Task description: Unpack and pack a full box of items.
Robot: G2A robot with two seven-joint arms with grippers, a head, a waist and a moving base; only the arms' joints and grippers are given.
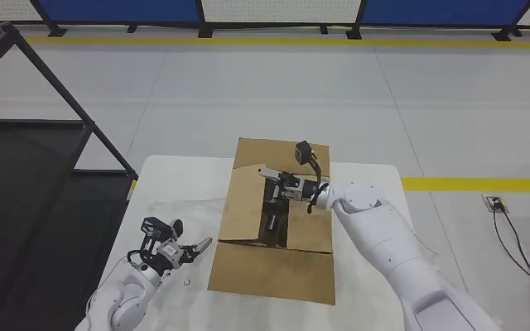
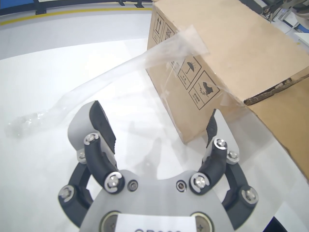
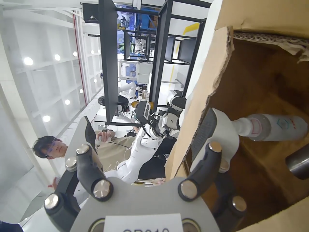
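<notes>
— White table (image 1: 166,178), and the cardboard box (image 1: 269,273) stands open?
— Yes. Its side carries handling pictograms (image 2: 194,83): arrows, umbrella, boot.
— And the arms?
— Beside it the left gripper (image 2: 155,109) gapes empty. The right gripper (image 3: 147,117) is spread astride its flap, and a bottle (image 3: 275,126) lies inside.

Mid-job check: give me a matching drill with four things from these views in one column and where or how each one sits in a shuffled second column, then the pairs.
Things
1. left gripper
2. right gripper
3. bottle
4. clear tape strip

Place or state
A. lying inside the cardboard box
B. open, over the table beside the box
C. trailing from the box's side down to the table
D. open, one finger on each side of a box flap

Pairs: 1-B, 2-D, 3-A, 4-C
</notes>
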